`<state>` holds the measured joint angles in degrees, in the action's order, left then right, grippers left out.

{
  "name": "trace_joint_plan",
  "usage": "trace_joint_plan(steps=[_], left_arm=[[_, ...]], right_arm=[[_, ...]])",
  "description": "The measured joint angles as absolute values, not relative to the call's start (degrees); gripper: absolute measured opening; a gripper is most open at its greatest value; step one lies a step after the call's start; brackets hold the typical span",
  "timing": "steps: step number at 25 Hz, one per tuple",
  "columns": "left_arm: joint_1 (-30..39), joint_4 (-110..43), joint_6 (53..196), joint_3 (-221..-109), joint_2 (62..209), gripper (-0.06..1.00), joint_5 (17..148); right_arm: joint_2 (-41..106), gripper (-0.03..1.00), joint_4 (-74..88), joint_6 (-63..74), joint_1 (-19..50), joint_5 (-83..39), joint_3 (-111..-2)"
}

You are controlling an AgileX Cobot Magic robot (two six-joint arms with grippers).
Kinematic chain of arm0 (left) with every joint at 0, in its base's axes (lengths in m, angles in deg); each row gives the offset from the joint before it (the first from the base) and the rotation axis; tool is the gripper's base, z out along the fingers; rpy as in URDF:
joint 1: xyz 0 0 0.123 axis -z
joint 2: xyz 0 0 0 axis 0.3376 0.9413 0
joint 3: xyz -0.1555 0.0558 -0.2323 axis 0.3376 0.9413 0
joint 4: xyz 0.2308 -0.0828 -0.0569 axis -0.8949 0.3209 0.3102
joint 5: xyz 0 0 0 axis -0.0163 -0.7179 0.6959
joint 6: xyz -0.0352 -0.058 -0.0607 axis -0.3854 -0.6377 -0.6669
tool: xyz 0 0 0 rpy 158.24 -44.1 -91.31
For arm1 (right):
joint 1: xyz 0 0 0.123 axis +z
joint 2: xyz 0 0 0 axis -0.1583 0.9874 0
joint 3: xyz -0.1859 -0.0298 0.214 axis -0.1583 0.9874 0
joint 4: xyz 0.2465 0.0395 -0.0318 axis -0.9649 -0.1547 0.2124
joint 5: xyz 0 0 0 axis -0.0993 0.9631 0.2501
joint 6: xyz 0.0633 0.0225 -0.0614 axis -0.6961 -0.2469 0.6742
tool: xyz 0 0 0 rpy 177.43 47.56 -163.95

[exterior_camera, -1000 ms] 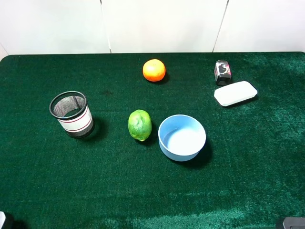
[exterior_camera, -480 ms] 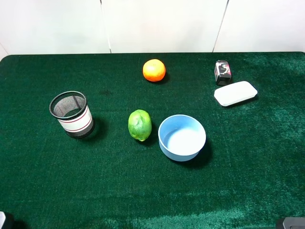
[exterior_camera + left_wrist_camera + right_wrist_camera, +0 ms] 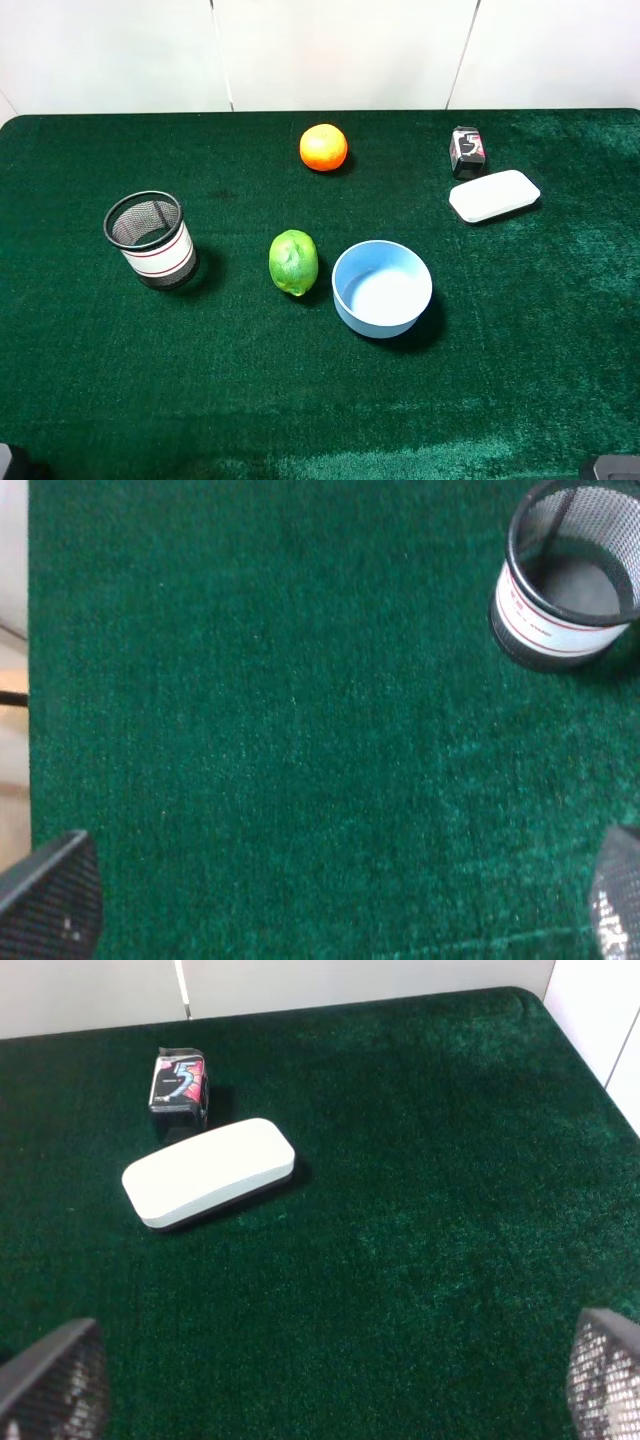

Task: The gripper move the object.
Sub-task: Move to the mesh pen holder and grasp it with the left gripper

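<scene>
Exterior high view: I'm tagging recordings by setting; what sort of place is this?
Likely a robot test bench: dark green felt-covered table, white wall panels, scattered props like a black wire-mesh cup and round orange fruit.

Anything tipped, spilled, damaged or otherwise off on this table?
Nothing stands out. The mesh cup stands upright and empty, and the blue bowl sits upright and empty. The lime, orange, white case and gum pack lie apart on the green cloth. The left gripper and right gripper are open, touching nothing.
</scene>
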<state>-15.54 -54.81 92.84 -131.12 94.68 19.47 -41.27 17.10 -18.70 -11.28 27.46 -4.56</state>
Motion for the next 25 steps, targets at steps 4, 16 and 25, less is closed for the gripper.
trace_joint_plan(steps=[4, 16, 25], left_arm=[[-15.5, -53.9, 94.2, -133.5, 101.1, 0.99, 19.5], [-11.1, -52.1, 94.7, -134.4, 116.5, 0.99, 23.4], [-6.0, -51.4, 94.7, -134.4, 126.4, 0.99, 28.5]], right_arm=[[-41.3, 0.69, 17.1, -18.7, -11.3, 27.5, -4.6], [-41.3, 0.69, 17.1, -18.7, -11.3, 27.5, -4.6], [-41.3, 0.69, 17.1, -18.7, -11.3, 27.5, -4.6]])
